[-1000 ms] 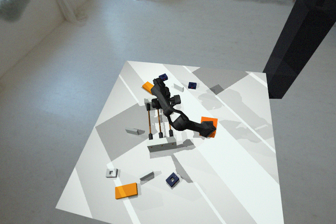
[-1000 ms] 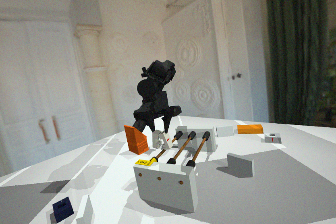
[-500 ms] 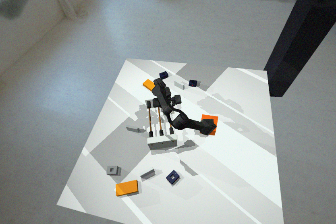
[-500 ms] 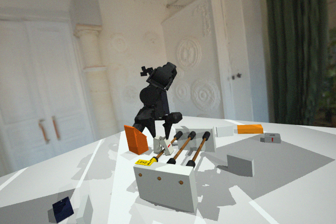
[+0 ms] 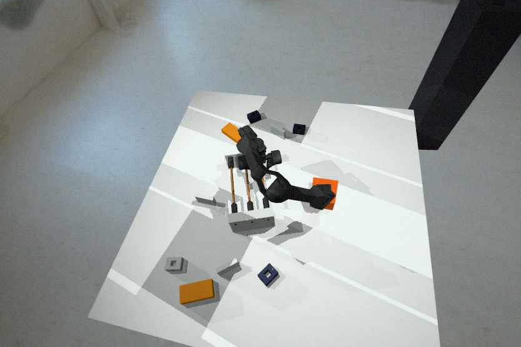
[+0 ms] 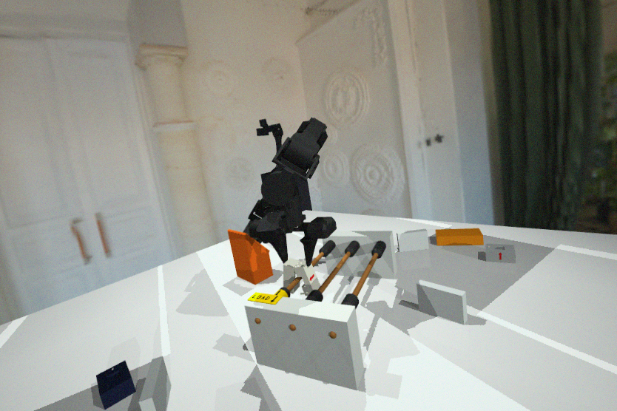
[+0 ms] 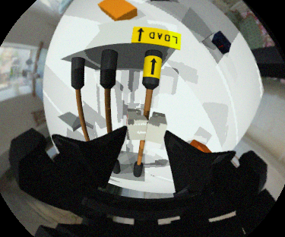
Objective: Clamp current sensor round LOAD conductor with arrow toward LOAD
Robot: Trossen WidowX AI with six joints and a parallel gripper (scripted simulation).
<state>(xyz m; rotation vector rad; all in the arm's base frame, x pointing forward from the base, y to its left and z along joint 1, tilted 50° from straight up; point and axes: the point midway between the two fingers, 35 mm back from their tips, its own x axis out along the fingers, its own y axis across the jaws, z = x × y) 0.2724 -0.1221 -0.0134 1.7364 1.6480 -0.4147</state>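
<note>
Gripper [image 5: 258,160] [image 6: 297,262] [image 7: 145,131] was clamped on the pale split-core sensor [image 6: 308,276] [image 7: 156,128], right up by the LOAD conductor [image 5: 263,181] [image 6: 319,259] [image 7: 141,148]. That rod ran between the sensor's two halves, whose tops looked spread apart. So, counts: three conductors, two end boards [image 5: 251,220] [image 6: 303,341], and one yellow LOAD flag [image 6: 265,298] [image 7: 156,37] with an arrow, plus a yellow arrow band [image 7: 153,66] on that rod's sleeve.

Going by the top view, the bench [image 5: 370,225] had two amber blocks [image 5: 196,291] [image 6: 459,236], one near the bottom-left corner, the other toward the top edge. Three navy pieces [image 5: 268,274] too: two near the top edge, one toward the bottom edge. Also three grey slabs [image 5: 205,200] [image 6: 441,302], one grey holed square [image 5: 172,264] [image 6: 500,253] toward the left edge, and one bright orange block [image 5: 331,184] [image 6: 248,259] [image 7: 200,146] toward the right edge.

Hard-to-see stuff: the arm covered the sensor and flag from above, and most of the LOAD rod. The wrist view cut off a navy piece at its top. A red arrow showed on the sensor, but it was tiny, and I couldn't tell whether the latch had caught.
</note>
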